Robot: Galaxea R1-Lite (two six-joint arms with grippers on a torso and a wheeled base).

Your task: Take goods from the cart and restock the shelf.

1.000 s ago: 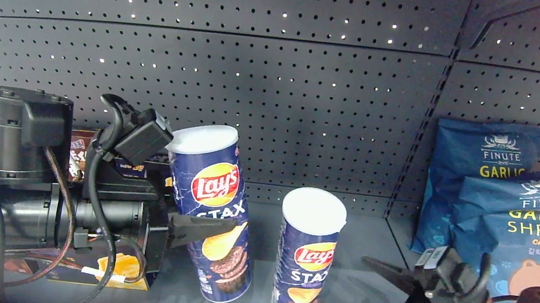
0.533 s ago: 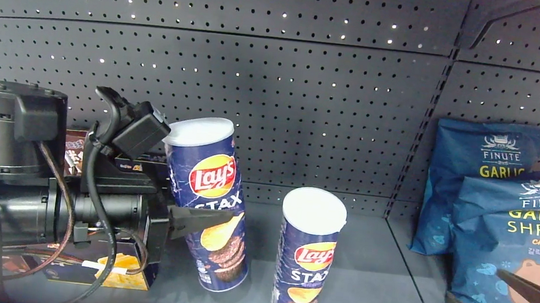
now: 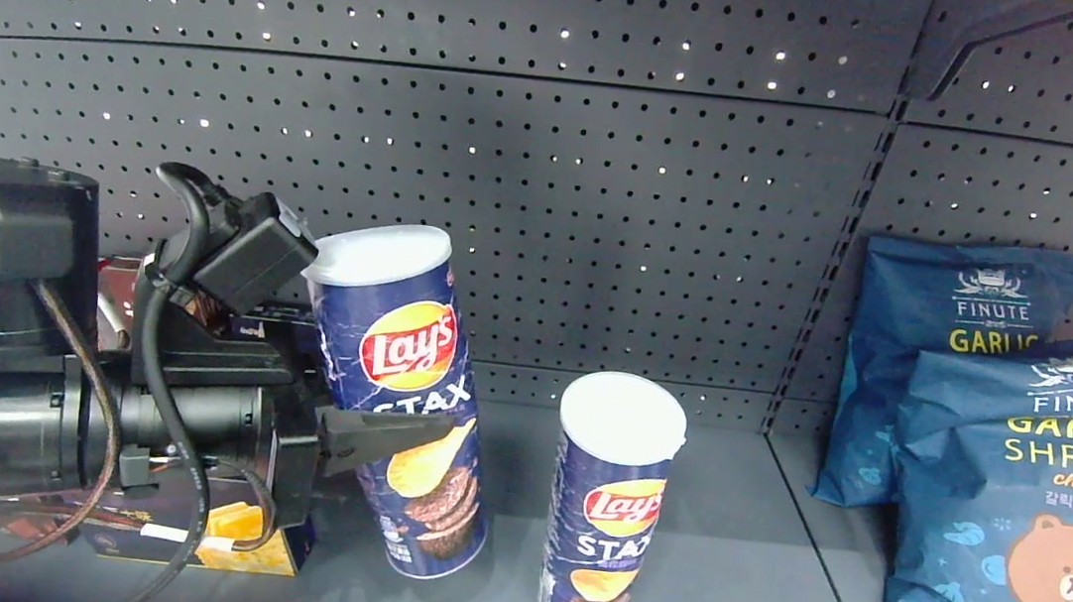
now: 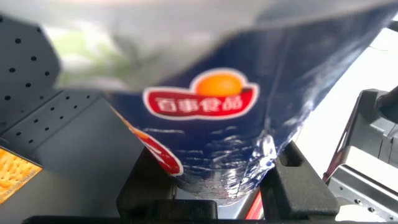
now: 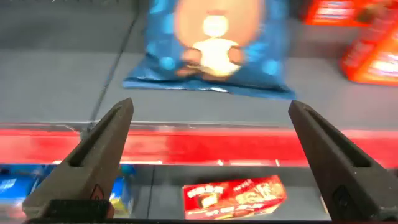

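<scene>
- The left gripper (image 3: 413, 431) held a chip can (image 3: 392, 346) about its middle. One finger (image 3: 383, 434) lay across the front of the can and the other was behind it. The can tilted with its white lid leaning left, over the left part of the shelf (image 3: 746, 582); we could not tell whether its base touched the shelf.
- In the left wrist view the same can (image 4: 217, 124) sat between the two fingers (image 4: 149, 193).
- The right gripper (image 5: 210, 106) had its fingers spread wide with nothing between them (it faced the shelf's red front edge (image 5: 205, 140)).
- Compared with a second earlier, the held can had shifted a little left, and the right gripper had drawn back from beside the standing can (image 3: 609, 508) toward the lower right.
- We counted two cans, one held and one upright, near each other but apart. We also counted two blue bags (image 3: 949, 364) (image 3: 1025, 492) overlapping on the right.
</scene>
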